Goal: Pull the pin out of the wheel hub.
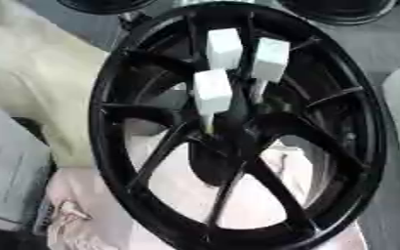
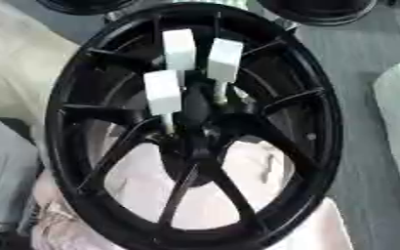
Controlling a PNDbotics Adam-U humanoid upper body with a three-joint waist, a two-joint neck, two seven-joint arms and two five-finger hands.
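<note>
Seemingly handless, three white pins [image 1: 212,93] stand in the black wheel hub [image 1: 118,146]

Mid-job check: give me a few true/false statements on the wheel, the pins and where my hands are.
1. Three white-headed pins stand in the hub. True.
2. The wheel is silver. False: it is black, with spokes.
3. A hand is curled round one pin. False: neither hand shows in either view.
4. The pins sit in the upper middle of the wheel. True.
5. One pin lies loose outside the rim. False: all three stick up from the hub.
</note>
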